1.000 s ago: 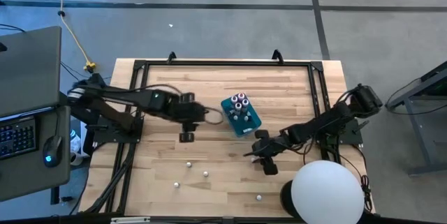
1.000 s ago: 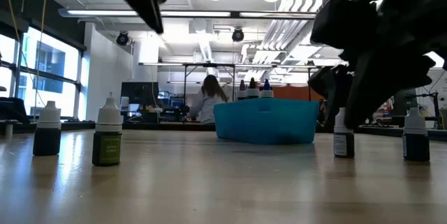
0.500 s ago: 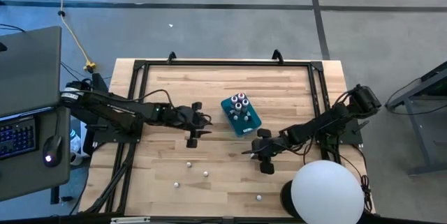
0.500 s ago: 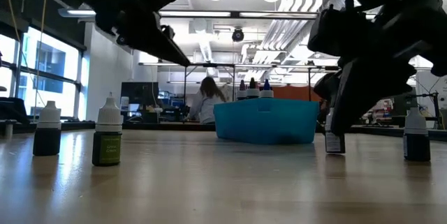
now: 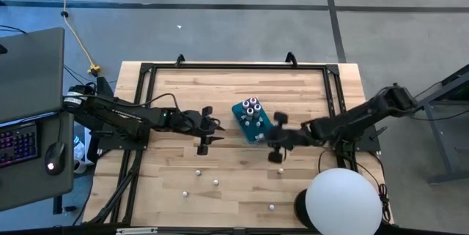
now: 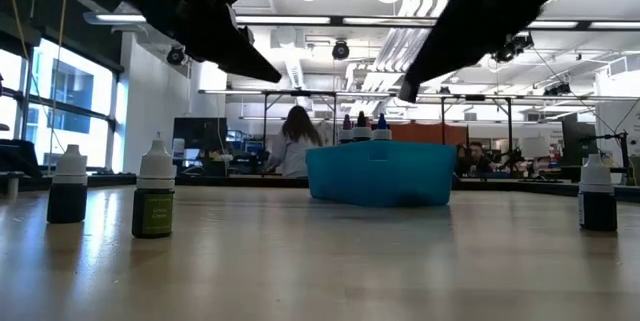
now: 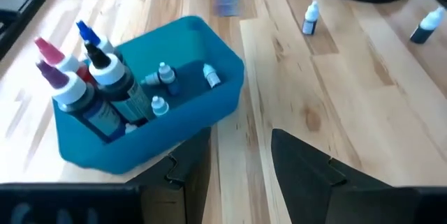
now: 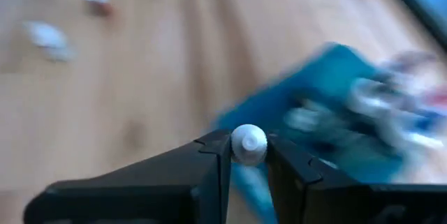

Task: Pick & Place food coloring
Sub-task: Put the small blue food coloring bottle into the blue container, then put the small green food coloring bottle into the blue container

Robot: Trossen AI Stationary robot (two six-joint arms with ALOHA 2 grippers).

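The food coloring bottles are partly in the teal box [image 5: 253,120], where several stand upright [image 7: 91,91]. Others stand loose on the wood [image 5: 196,170] [image 6: 154,199]. My right gripper [image 5: 276,141] hovers just to the right of the box on its near side. It is shut on one small white-capped bottle [image 8: 248,144]. My left gripper [image 5: 214,129] stands open to the left of the box, its fingers [image 7: 300,168] pointing at the box's wall, apart from it. My right gripper pinches the small bottle between its two fingers, just under the white cap [image 8: 248,142]. The cap sticks out between the fingertips; the fingers hide the bottle's body. The bottle is lifted clear of the table.
Loose bottles stand near the table's front [image 5: 215,182] [image 5: 185,191] [image 5: 271,207] and at the right [image 6: 597,199]. A white globe on a dark base [image 5: 343,202] stands at the near right corner. A black frame [image 5: 234,66] runs along the table's edges.
My right gripper has taken hold of a bottle that stood on the table, near and to the right of the box. It has lifted the bottle clear and carried it up and toward the far edge, close to the box. My left gripper moved slightly toward the box, then kept still.
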